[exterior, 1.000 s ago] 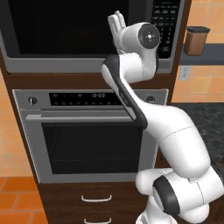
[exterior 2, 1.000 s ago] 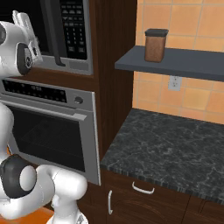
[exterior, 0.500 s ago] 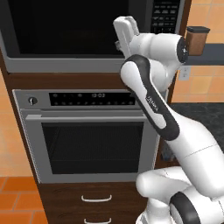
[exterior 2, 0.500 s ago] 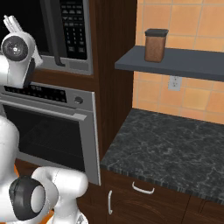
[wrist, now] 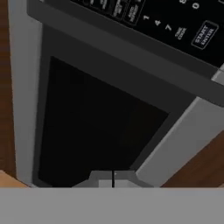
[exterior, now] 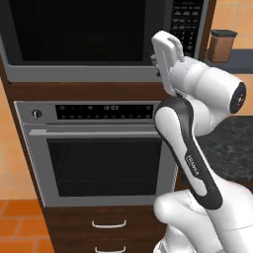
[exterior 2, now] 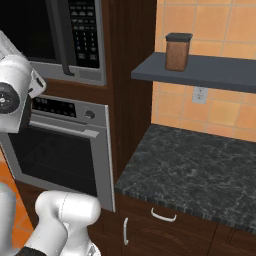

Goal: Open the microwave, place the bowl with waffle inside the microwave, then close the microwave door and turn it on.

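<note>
**Approach to the keypad of a closed microwave**

The microwave sits above the oven, door closed. The gripper, jaws pressed together, hovers near its keypad. Best practice: aim one closed tip squarely at the start key, pressing gently.
</note>
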